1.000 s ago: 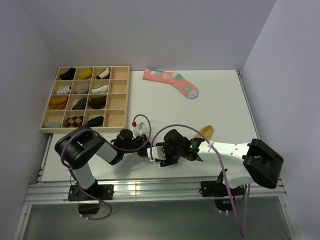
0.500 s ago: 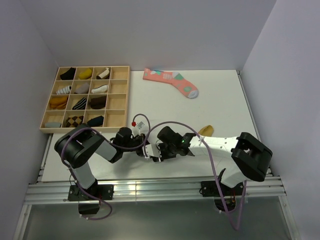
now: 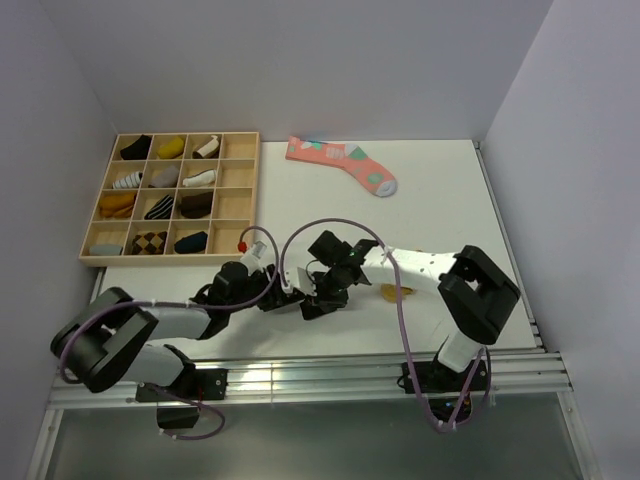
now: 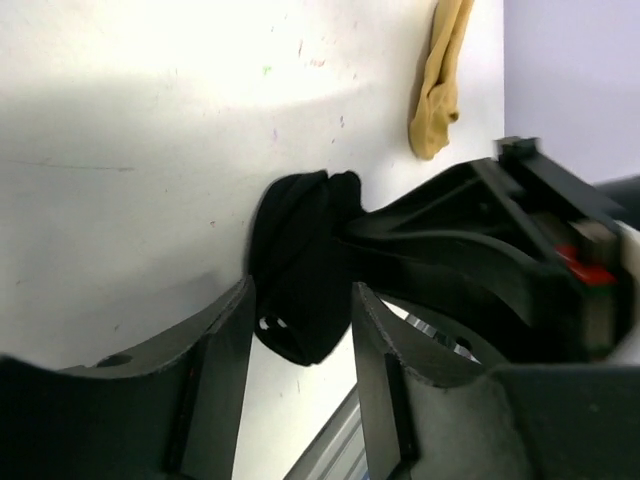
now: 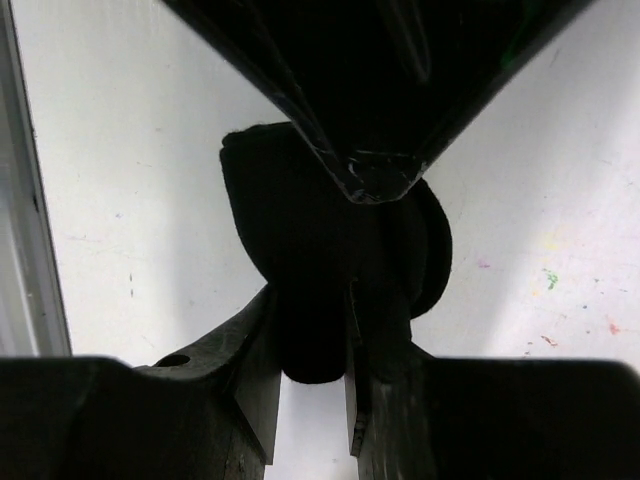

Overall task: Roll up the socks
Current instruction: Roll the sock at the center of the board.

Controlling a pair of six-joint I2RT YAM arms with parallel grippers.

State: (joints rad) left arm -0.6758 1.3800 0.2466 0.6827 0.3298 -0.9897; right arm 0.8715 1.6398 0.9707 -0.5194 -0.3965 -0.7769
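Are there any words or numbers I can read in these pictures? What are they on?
No text: nothing readable anywhere.
The wooden grid tray of socks, the long pink sock with teal patches, the bunched black sock and the mustard-tan sock carry no writing.

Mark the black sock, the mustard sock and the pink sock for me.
black sock [image 5: 290, 240], right wrist view, middle of the bunched fabric.
mustard sock [image 4: 440, 95], left wrist view, its lower, thicker part.
pink sock [image 3: 335, 157], top external view, the leg section.
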